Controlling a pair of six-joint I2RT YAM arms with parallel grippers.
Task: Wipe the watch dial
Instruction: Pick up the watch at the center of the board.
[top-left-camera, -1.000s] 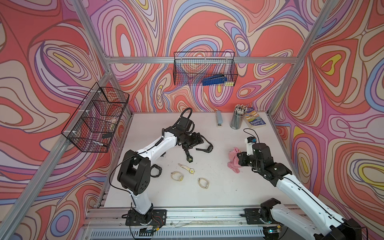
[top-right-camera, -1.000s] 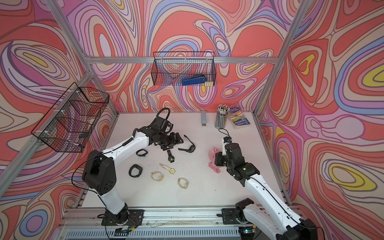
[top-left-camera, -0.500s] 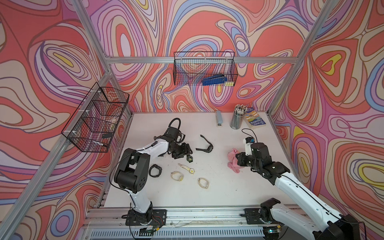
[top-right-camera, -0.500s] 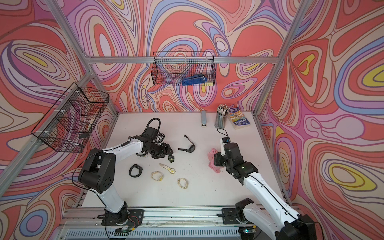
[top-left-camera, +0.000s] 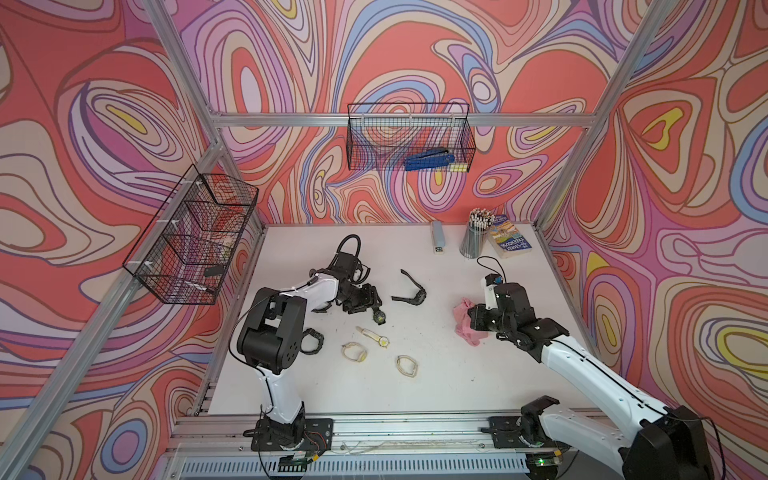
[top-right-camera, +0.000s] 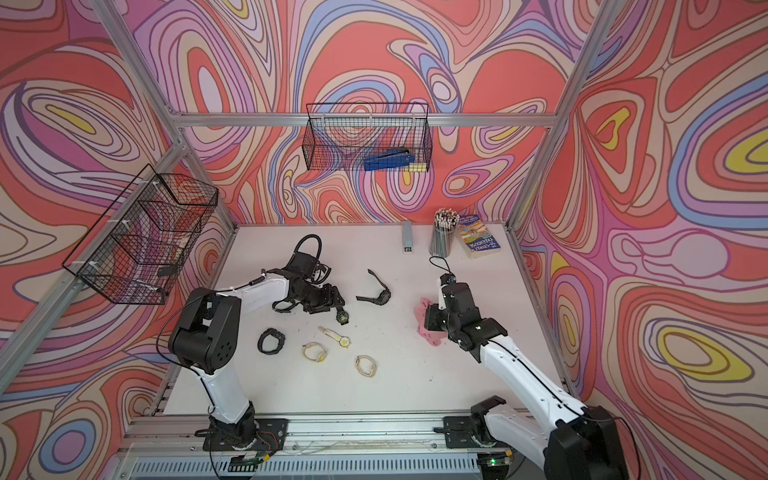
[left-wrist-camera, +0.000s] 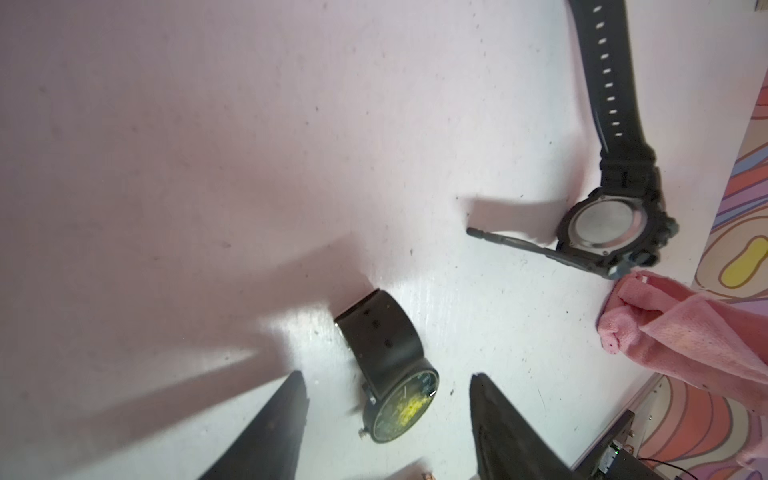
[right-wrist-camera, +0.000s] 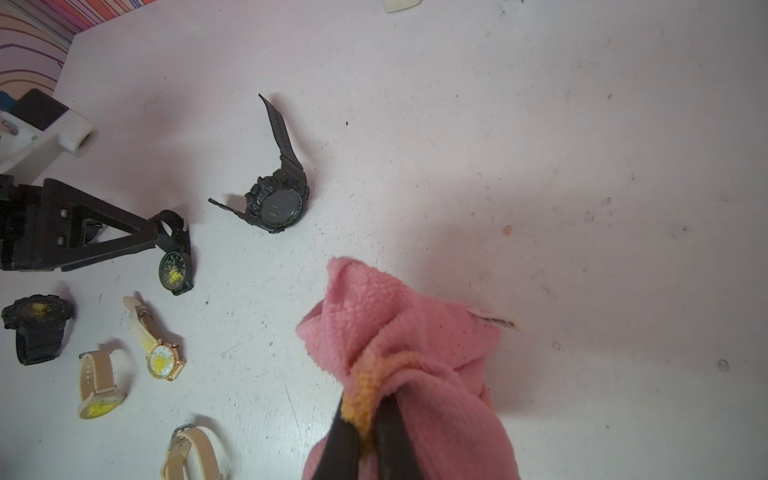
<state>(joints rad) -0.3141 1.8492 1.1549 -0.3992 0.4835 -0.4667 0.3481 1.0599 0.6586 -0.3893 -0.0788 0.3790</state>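
A small black watch (left-wrist-camera: 399, 399) lies on the white table (top-left-camera: 436, 390), its dial smeared yellow. My left gripper (left-wrist-camera: 387, 375) is open and low over it, one finger on each side, not touching. In both top views that watch (top-left-camera: 379, 318) (top-right-camera: 342, 318) sits just beyond the left gripper (top-left-camera: 375, 308) (top-right-camera: 337, 308). My right gripper (right-wrist-camera: 370, 411) is shut on a pink cloth (right-wrist-camera: 399, 332), whose pinched fold is stained yellow. It hovers at the right of the table, where the cloth (top-left-camera: 462, 322) (top-right-camera: 424, 323) hangs from the right gripper (top-left-camera: 473, 322).
A big black watch with open straps (top-left-camera: 415, 296) (right-wrist-camera: 278, 203) lies between the arms. Another black watch (top-left-camera: 311, 341) and three beige watches (top-left-camera: 376, 336) (top-left-camera: 354, 352) (top-left-camera: 406, 365) lie nearer the front. A stapler (top-left-camera: 437, 241), pencil cup (top-left-camera: 473, 243) and book (top-left-camera: 509, 242) stand at the back.
My left gripper has drawn back from the open-strapped watch and come down around the small stained watch, its jaws narrowing. The right arm with the cloth has shifted only slightly.
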